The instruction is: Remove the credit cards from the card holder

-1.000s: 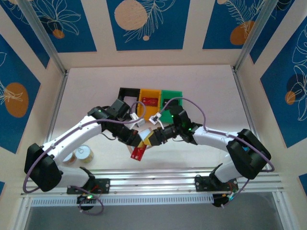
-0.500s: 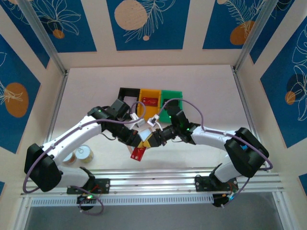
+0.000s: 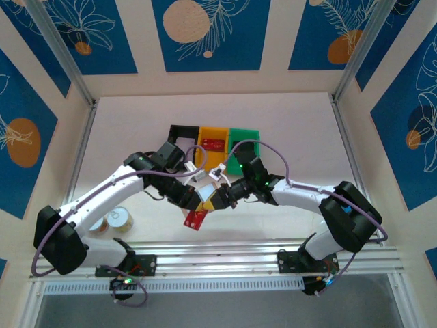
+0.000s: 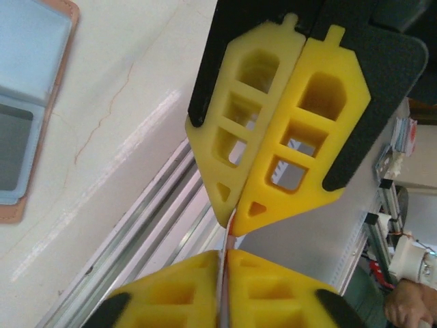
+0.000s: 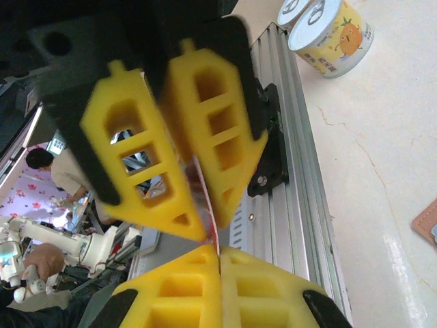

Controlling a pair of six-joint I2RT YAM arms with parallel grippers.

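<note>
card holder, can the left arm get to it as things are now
Probably not yet: the left gripper is just letting go of a card, which the right gripper now pinches. The card holder lies open on the table nearby, uncovered.

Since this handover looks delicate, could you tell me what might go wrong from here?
1. The card is pinched only by a thin edge, at the very fingertips of the right gripper. It may slip and drop if that gripper lets go too early.
2. The two grippers meet tip to tip at an angle. Pulling apart before the left one is clear could bend the card or knock their tips together.
</note>
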